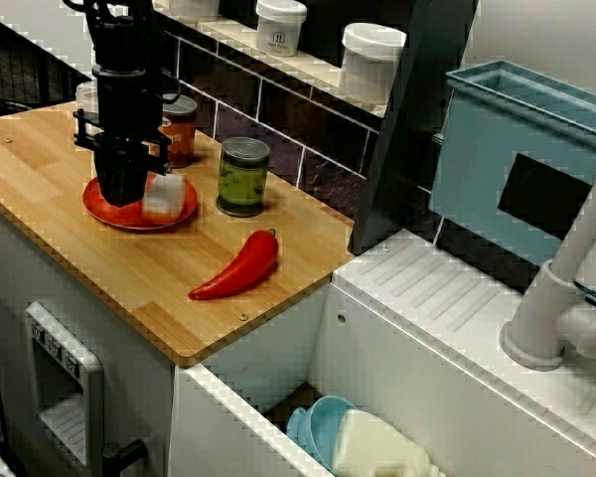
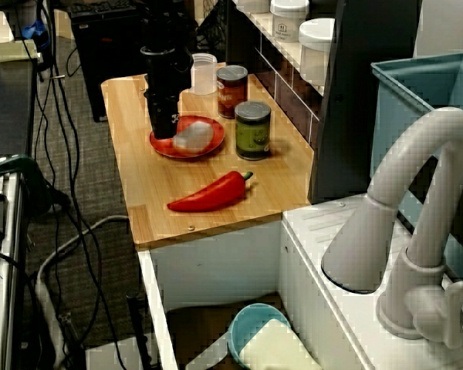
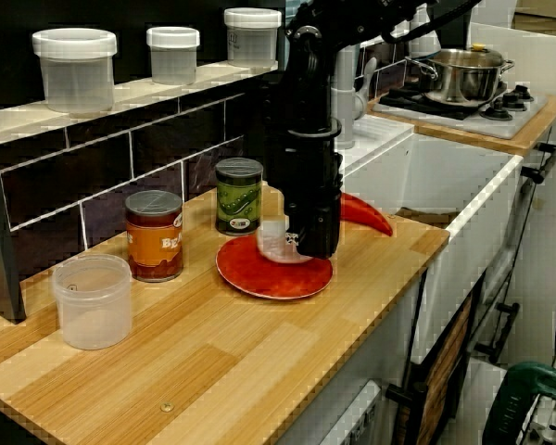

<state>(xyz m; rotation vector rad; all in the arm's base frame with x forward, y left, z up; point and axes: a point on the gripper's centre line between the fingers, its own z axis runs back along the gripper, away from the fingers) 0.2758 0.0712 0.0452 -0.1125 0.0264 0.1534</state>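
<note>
Nearest you on the counter [image 1: 40, 169] lies the red pepper [image 1: 236, 270]. Behind it sits the red plate [image 1: 129, 221], and on it what looks like a small whitish cup [image 1: 164, 196]. The gripper [image 1: 124, 194] stands down on the plate, hard against the cup's side. Its body hides the jaws, so you cannot tell their opening. The cup seems light, thin and crushable, so grip gently across its walls. Beyond stand the green can [image 1: 243, 176] and orange jar [image 1: 179, 129].

Three raised angles, wooden counter [image 1: 40, 169] shared
</note>
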